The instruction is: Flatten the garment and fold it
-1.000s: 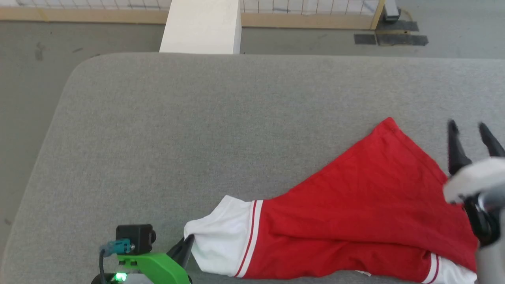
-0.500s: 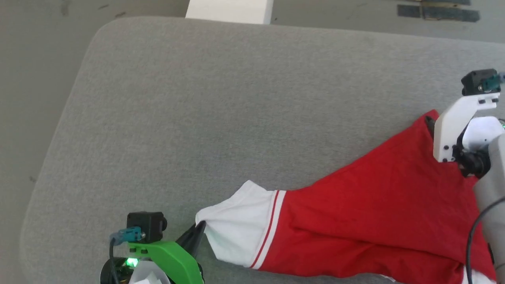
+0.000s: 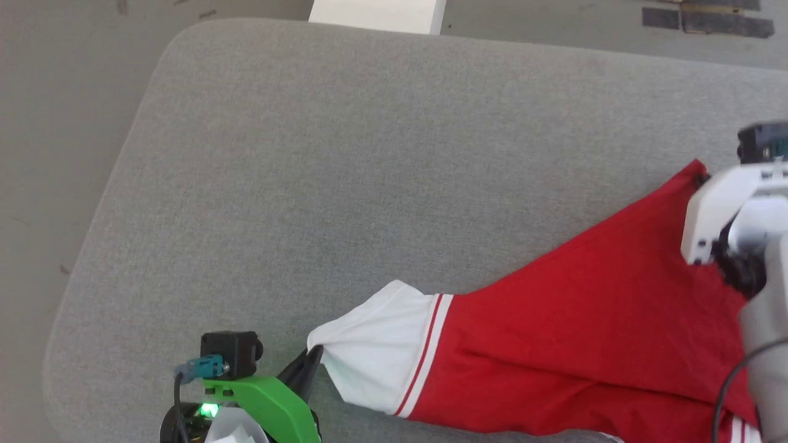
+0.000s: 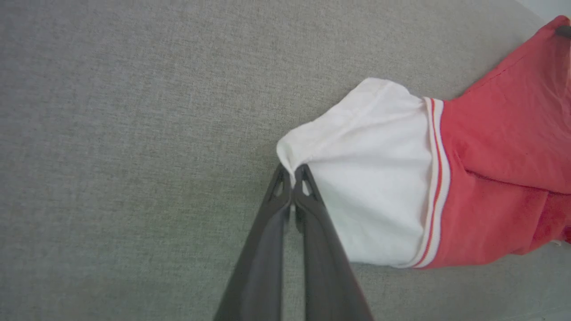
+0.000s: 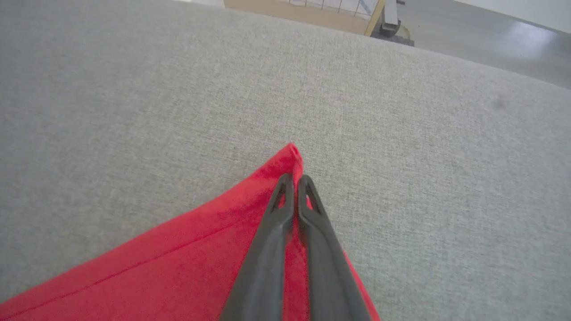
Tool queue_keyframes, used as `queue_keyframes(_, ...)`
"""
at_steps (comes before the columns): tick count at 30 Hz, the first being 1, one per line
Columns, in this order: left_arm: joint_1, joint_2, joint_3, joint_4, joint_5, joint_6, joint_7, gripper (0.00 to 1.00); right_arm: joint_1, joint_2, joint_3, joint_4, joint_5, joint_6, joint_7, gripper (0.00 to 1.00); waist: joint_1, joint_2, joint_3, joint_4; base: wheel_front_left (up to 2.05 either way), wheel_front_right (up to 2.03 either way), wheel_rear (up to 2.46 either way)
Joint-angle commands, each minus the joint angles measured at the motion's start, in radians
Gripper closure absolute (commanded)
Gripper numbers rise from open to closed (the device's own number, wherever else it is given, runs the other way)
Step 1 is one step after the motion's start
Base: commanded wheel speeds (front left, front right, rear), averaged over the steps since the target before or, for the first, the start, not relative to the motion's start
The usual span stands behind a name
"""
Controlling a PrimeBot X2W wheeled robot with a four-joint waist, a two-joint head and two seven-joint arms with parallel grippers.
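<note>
The garment [image 3: 554, 320] lies crumpled on the grey padded table [image 3: 369, 154], red body running to the right and a white sleeve [image 4: 370, 178] with red stripes at its left end. No lettering shows. My left gripper [image 3: 311, 360] is shut on the sleeve's outer corner, its fingertips [image 4: 303, 171] pinching white cloth. My right gripper [image 3: 702, 179] sits at the garment's far red corner [image 5: 291, 154]. Its fingers [image 5: 276, 209] are pressed together with red cloth between them. The right wrist hides part of the garment's right side.
The table's rounded left edge [image 3: 104, 203] drops to grey floor. A white block [image 3: 377, 13] stands beyond the far edge, and dark mats [image 3: 708, 18] lie on the floor at the upper right. Bare grey table stretches beyond and left of the garment.
The head camera has shifted. The right gripper, open beside the garment's right edge a second ago, has come onto the far red corner and shut. The left gripper keeps its hold on the sleeve.
</note>
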Motion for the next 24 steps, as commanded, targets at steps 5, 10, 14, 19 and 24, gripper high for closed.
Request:
queue_keyframes(5, 0.023, 0.013, 0.016, -0.01, -0.003, 0.018, -0.008, 1.0, 0.191, 0.066, -0.068, -0.124, 0.06, -0.002, -0.175, 1.0, -0.0001, 0.0, -0.086, -0.068, 0.0, 0.0, 0.0)
queue_keyframes(10, 0.039, 0.022, 0.033, -0.029, 0.001, 0.03, -0.024, 1.0, 0.365, 0.136, -0.141, -0.278, 0.107, -0.002, -0.27, 1.0, -0.0001, 0.0, -0.13, -0.118, 0.0, 0.0, 0.0)
queue_keyframes(14, 0.034, 0.024, 0.049, -0.043, 0.012, 0.035, -0.065, 1.0, 0.497, 0.175, -0.184, -0.406, 0.145, -0.002, -0.29, 1.0, -0.0001, 0.0, -0.155, -0.153, 0.0, 0.0, 0.0)
queue_keyframes(19, -0.024, 0.016, 0.072, -0.064, -0.011, 0.004, -0.126, 1.0, 0.593, 0.188, -0.184, -0.565, 0.169, -0.002, -0.243, 1.0, -0.0001, 0.0, -0.173, -0.194, 0.0, 0.0, 0.0)
queue_keyframes(24, -0.183, 0.031, 0.088, -0.066, -0.038, -0.052, -0.132, 1.0, 0.558, 0.163, -0.159, -0.702, 0.151, -0.002, -0.134, 1.0, -0.0001, 0.0, -0.174, -0.218, 0.0, 0.0, 0.0)
